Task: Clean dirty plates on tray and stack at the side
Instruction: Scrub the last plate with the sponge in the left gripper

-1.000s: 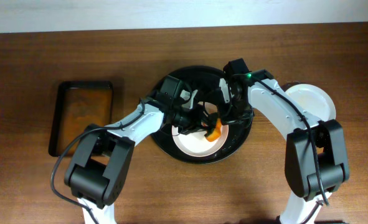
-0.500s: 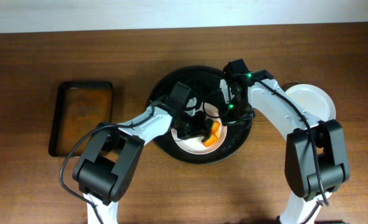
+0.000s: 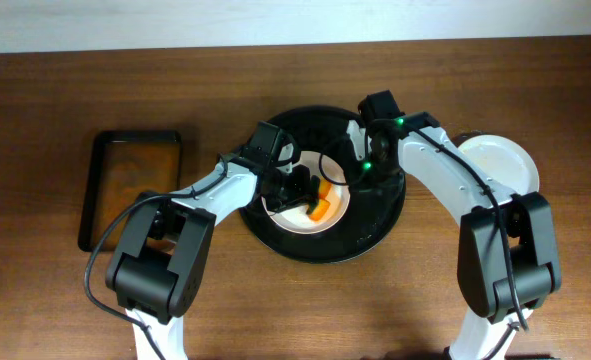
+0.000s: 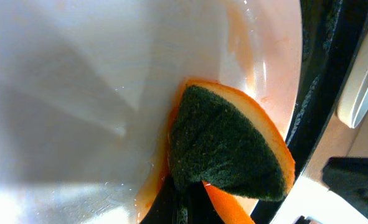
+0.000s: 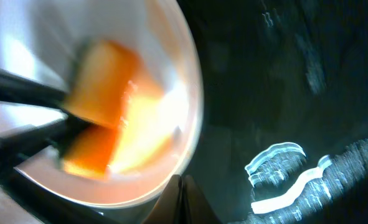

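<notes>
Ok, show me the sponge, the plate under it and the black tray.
sponge (image 4: 227, 143), left wrist view, on its green scouring face.
plate (image 3: 293, 218), overhead view, on bare white at its lower left.
tray (image 3: 370, 220), overhead view, on its bare black floor right of the plate.

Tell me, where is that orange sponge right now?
The orange sponge sits mid-table in the overhead view, pressed on the white plate inside the black tray, gripped by the left tool.
</notes>
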